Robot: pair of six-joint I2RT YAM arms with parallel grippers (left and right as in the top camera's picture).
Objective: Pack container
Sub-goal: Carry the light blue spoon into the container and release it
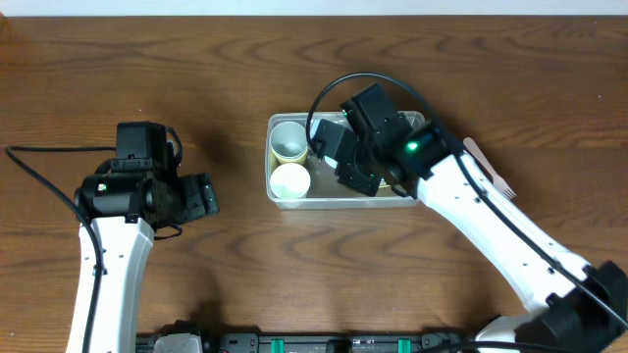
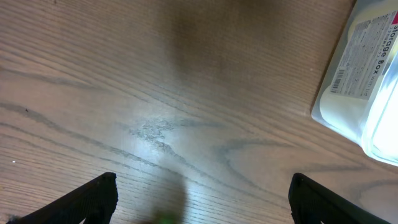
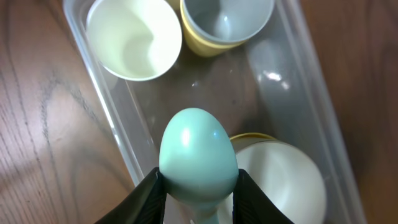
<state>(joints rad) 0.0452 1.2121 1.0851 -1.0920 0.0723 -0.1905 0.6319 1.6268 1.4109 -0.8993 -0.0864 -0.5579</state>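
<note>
One hazard: the right gripper [image 3: 200,186], clamping a green spoon [image 3: 199,152], may drop it onto the 4 o'clock bowl [image 3: 286,180], leaving it overhanging the container [image 3: 99,93]; the left gripper [image 2: 202,193] stands wide.

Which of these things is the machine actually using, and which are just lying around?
In the job: container, white cup, yellow cup and bowl inside it, green spoon gripped by right tool.
Lying about for now: pinkish utensil beside the container; left tool, open.

You look at a brown wood-grain worktop [image 1: 196,59]. Overhead, a yellow cup [image 1: 288,140] stands just at 12 o'clock of a white cup [image 1: 290,180]. A white bowl [image 3: 280,180] lies at 3 o'clock of a pale green spoon [image 3: 198,155].
</note>
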